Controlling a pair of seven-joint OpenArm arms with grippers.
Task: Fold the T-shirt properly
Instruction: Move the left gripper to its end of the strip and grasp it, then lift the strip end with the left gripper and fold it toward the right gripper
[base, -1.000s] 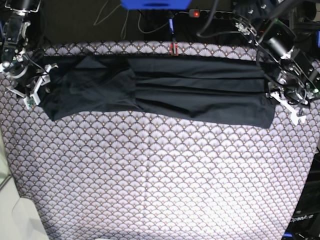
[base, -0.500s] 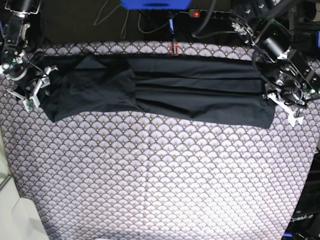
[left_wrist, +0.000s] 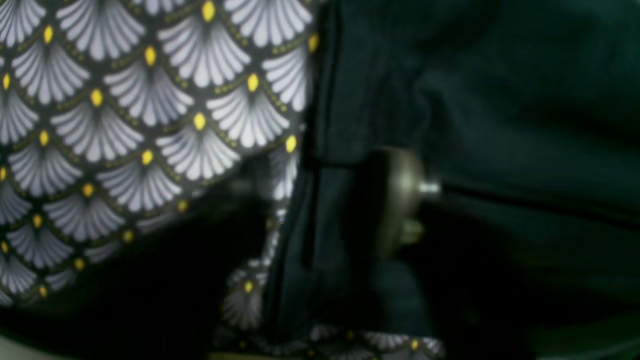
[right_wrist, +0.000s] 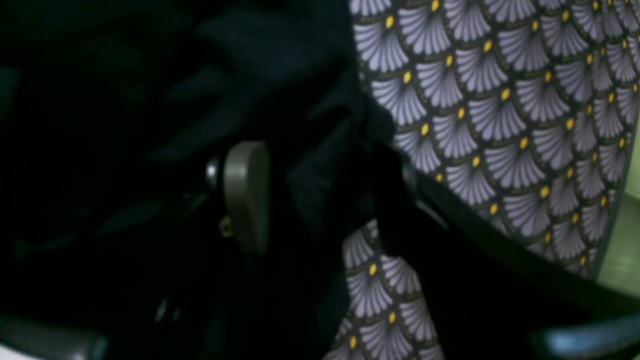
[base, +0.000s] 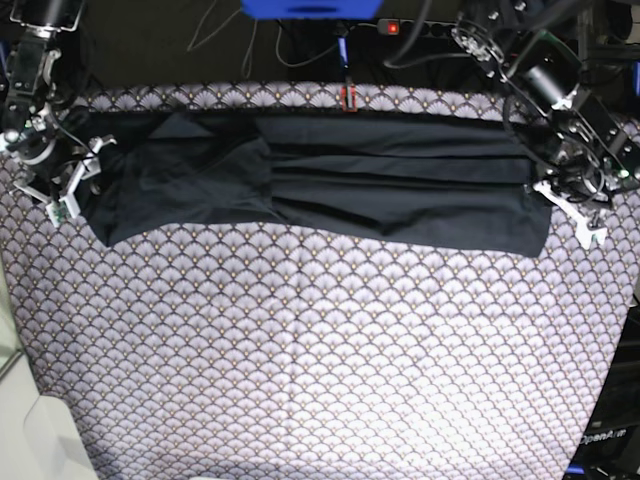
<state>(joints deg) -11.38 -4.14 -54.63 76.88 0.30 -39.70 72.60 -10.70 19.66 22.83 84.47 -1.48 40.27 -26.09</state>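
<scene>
The surface (base: 320, 350) fills most of the base view, covered by a cloth (base: 300, 400) printed with pale grey-white scallop fans on dark outlines; in the wrist views each fan carries a small yellow dot. The light falls strongest on the cloth's centre and fades toward its edges. Behind the far edge, toward 12 o'clock, the room is dark, with thin cables (base: 215, 30) trailing down. A blue object (base: 312, 8) sits at the top edge, and just to its right lies a power strip (base: 420, 27) with a red lit switch. At 7 o'clock a pale floor (base: 25, 440) shows past the cloth's corner.
</scene>
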